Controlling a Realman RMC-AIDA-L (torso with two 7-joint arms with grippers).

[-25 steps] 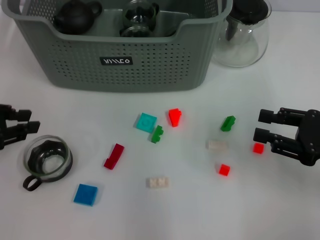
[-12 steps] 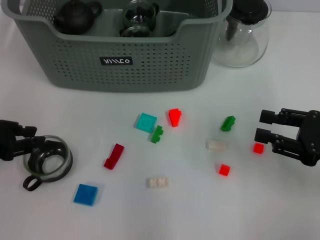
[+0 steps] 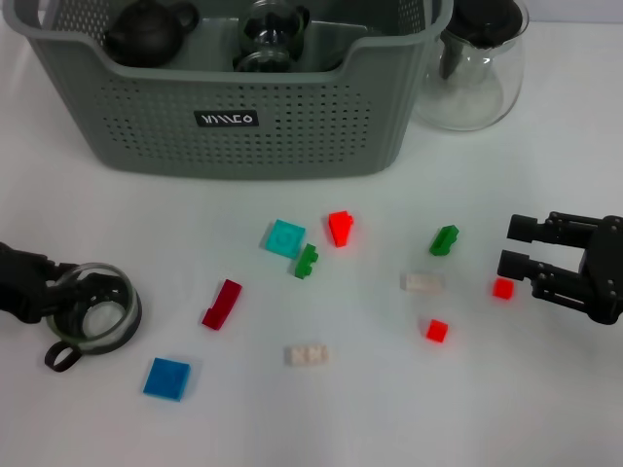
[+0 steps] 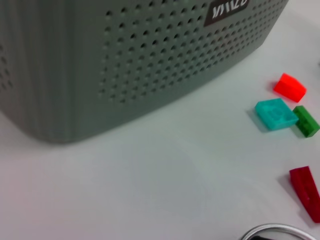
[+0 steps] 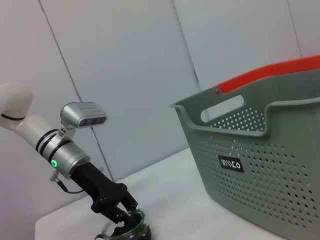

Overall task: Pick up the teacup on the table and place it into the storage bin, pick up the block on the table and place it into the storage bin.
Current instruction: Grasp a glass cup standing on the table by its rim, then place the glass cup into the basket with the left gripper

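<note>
Teacup of clear glass with a dark insert and a small loop handle point(image 3: 92, 313) is sitting on the white counter point(image 3: 389, 409) at the robot's left, well apart from the large grey-green perforated storage bin point(image 3: 243, 107) at the back. The left end effector point(image 3: 70, 292) is closing in on it: a second ago it was standing off beside the cup, and now its black fingers are reaching over the near rim, one apparently inside and one outside, not yet visibly clamped. This suggests the grasp is about to be made, with lifting and carrying to the bin yet to come. The right end effector point(image 3: 513, 246) is waiting open and empty beside a small red block point(image 3: 502, 288), hardly moved.
</note>
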